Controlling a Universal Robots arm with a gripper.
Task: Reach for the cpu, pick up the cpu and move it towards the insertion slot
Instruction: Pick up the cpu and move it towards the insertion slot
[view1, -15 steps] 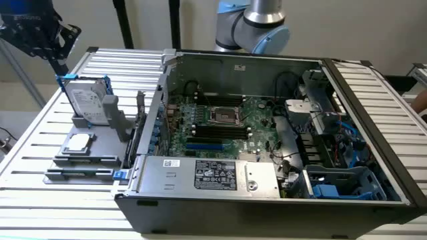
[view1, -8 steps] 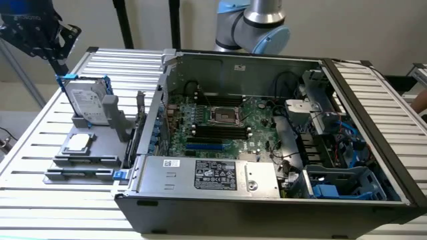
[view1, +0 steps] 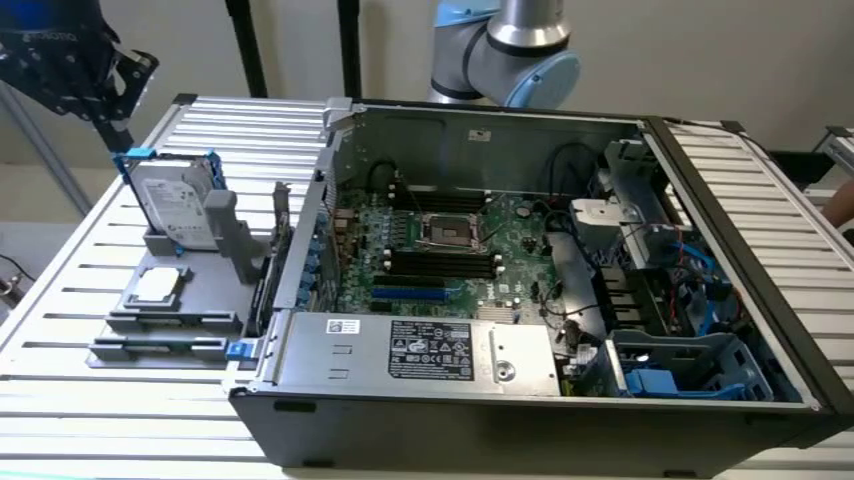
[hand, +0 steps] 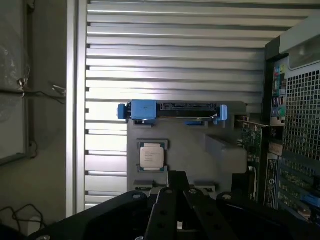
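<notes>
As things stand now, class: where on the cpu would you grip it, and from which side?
Probably two opposite edges of the cpu, coming straight down from above: it lies flat, silver top up, in a grey holder, so only its thin edges offer grip.

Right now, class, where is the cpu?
On the exterior view's left, the cpu lies flat on the grey holder, beside the upright hard drive, outside the computer case.
</notes>
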